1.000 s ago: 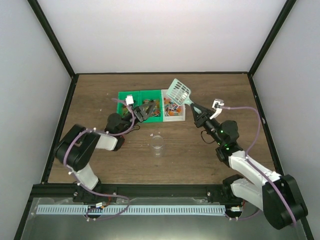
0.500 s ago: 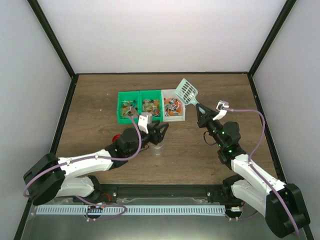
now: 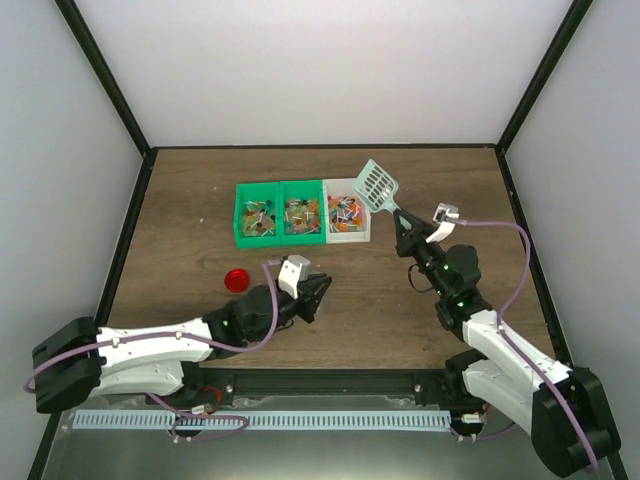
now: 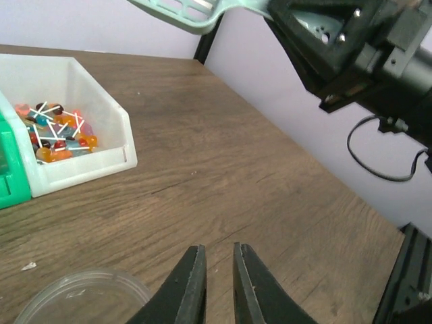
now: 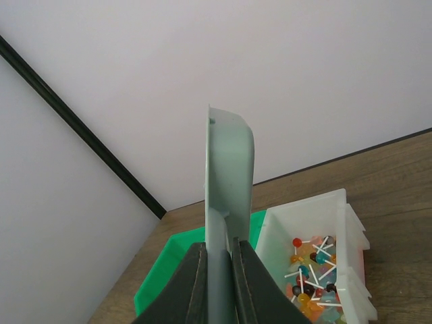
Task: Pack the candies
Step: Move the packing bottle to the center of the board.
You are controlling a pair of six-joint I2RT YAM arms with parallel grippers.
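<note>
Brown wood desk (image 3: pixel 420 300), pale walls (image 3: pixel 320 70), black corner posts (image 3: pixel 105 75). My left tool (image 4: pixel 219 251) sat nearly closed, empty, clear jar (image 4: pixel 81 297) just beside. Right tool (image 5: pixel 218 253) clamped the scoop (image 5: pixel 226 175) handle. Candies (image 4: pixel 57 131) lay beyond both, in white bin (image 4: pixel 88 162) & green bins (image 3: pixel 280 237).

A dark brown, wood-grained surface (image 3: pixel 400 300) sits inside a booth of plain pale panels: a back wall (image 3: pixel 320 70), a left wall (image 3: pixel 50 200) and a right wall (image 3: pixel 590 180). They meet along two slanting black posts (image 3: pixel 105 75), and thin black edging runs along the foot of each wall. At the near edge a black rail (image 3: pixel 320 380) crosses the full width, with a grey metal ledge (image 3: pixel 100 440) below it carrying a white slotted strip (image 3: pixel 260 420). The light is even and soft, casting only faint shadows on the wood.
</note>
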